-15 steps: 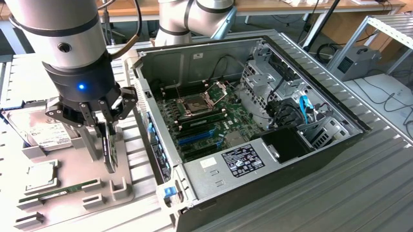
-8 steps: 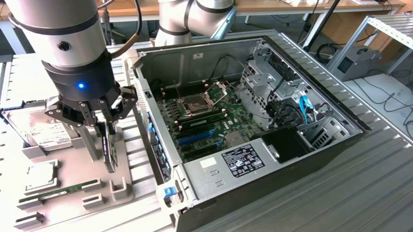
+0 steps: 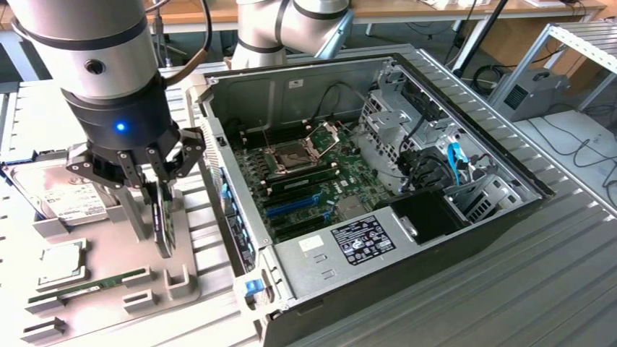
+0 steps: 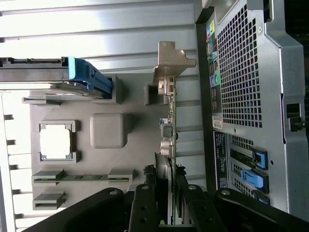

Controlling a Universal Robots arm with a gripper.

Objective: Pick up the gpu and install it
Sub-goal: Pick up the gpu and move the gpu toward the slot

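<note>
The pincer (image 3: 157, 189) gripped the upper edge of the gpu (image 3: 163, 228), its fingers (image 4: 145, 208) closed on either face; the card stood on edge over the grey holder tray (image 3: 106, 296) on the table (image 3: 540, 289), just beside the open computer case (image 3: 241, 210)

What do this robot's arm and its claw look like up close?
The arm is a fat, light grey tube ending in a black wrist collar with a small glowing blue light. A black cable runs beside it. The gripper is black, made of jointed links with visible bolts.
</note>
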